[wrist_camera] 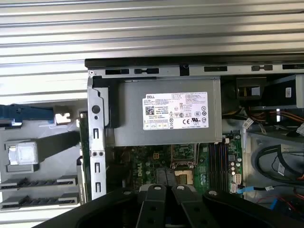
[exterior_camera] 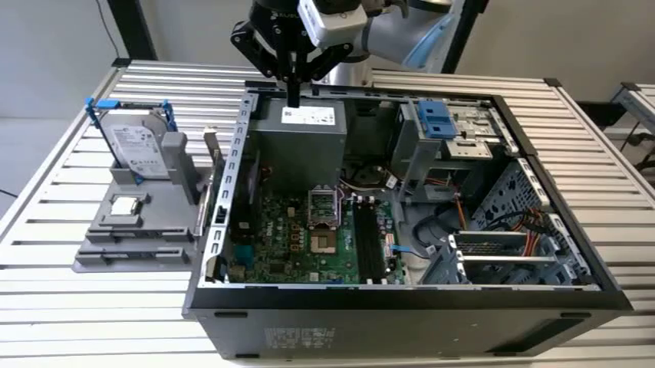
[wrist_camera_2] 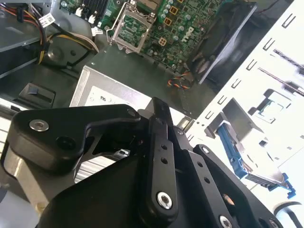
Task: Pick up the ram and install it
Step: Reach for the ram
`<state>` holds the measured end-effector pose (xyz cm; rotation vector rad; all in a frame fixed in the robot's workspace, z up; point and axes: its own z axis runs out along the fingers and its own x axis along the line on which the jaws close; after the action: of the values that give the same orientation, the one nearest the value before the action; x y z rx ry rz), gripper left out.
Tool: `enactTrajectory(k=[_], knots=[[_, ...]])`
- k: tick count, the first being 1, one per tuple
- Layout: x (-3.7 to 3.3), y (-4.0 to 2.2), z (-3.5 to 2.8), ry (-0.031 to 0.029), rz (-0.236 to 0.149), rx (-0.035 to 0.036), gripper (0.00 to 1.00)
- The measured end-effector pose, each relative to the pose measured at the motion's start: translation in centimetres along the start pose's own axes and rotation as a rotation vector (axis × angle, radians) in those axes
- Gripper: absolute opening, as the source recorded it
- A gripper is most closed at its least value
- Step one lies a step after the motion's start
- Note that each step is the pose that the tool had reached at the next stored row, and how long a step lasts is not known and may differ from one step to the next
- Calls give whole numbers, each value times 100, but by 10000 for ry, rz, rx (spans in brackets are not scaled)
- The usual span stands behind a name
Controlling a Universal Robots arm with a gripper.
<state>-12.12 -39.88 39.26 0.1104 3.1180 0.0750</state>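
The gripper (wrist_camera_2: 159, 108) is positioned above the grey power supply (wrist_camera_2: 102, 95), its black fingers closed against each other. Past the power supply's edge lies the green motherboard (wrist_camera_2: 175, 28), which carries the processor socket (wrist_camera_2: 129, 29). A dark fan (wrist_camera_2: 223, 40) stands beside the motherboard. A cable bundle (wrist_camera_2: 73, 42) lies near the socket.

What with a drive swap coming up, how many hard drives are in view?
1. The hard drive stands upright in the gray rack at the exterior view's left, beside the open computer case. More may be hidden inside the case's bays.
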Motion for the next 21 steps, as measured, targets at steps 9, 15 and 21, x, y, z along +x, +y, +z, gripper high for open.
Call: enactTrajectory(k=[9,15,21], knots=[[47,-2,-2,0,0,1,0],[172,-11,-4,0,1,0,0],[292,-20,-7,0,0,0,0]])
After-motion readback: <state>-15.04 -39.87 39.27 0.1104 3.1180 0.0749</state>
